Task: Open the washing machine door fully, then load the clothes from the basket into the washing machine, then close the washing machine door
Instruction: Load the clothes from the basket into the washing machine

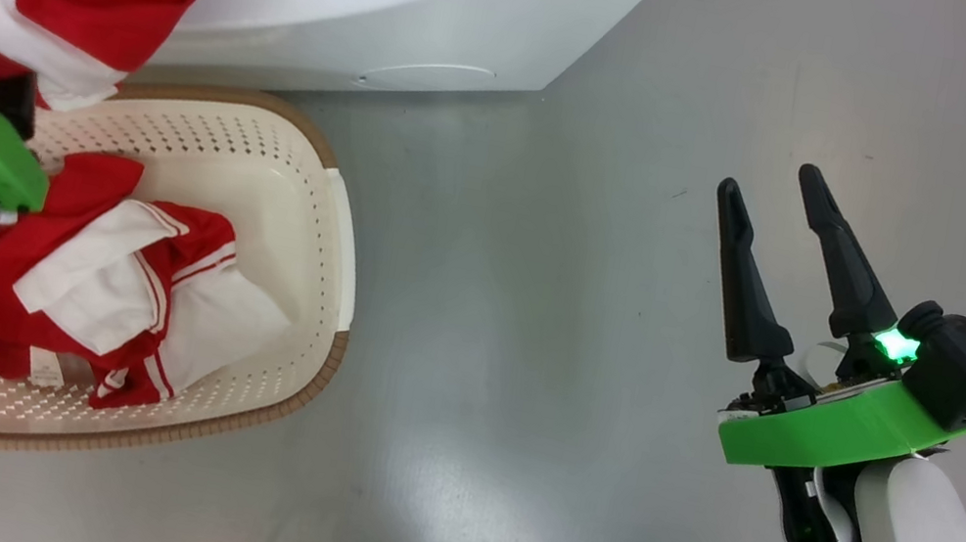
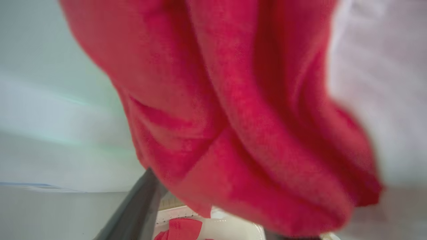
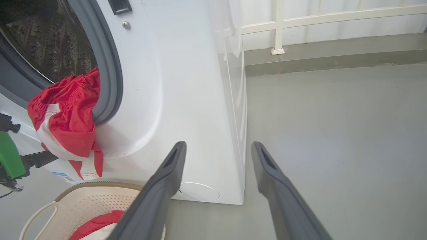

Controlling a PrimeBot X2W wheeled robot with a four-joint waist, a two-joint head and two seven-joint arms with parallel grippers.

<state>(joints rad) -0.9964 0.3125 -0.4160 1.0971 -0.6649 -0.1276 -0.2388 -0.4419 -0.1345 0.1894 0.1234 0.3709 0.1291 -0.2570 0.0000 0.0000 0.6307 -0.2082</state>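
The washing machine (image 3: 186,100) is standing with its drum opening exposed. The perforated steel drum (image 3: 50,43) and the grey rubber seal (image 3: 108,66) are showing. The round white filter cap (image 3: 196,191) is sitting low on the white front.

One red garment (image 3: 66,123) with white panels is hanging at the lower edge of the opening and overlapping the seal. Whether it is resting on the seal cannot be told.

The basket (image 1: 262,172), cream, perforated and brown-rimmed, is sitting on the floor (image 1: 534,320) just in front of the machine. The remaining clothes (image 1: 113,285), red with white stripes and panels, are lying crumpled inside, toward its left side.
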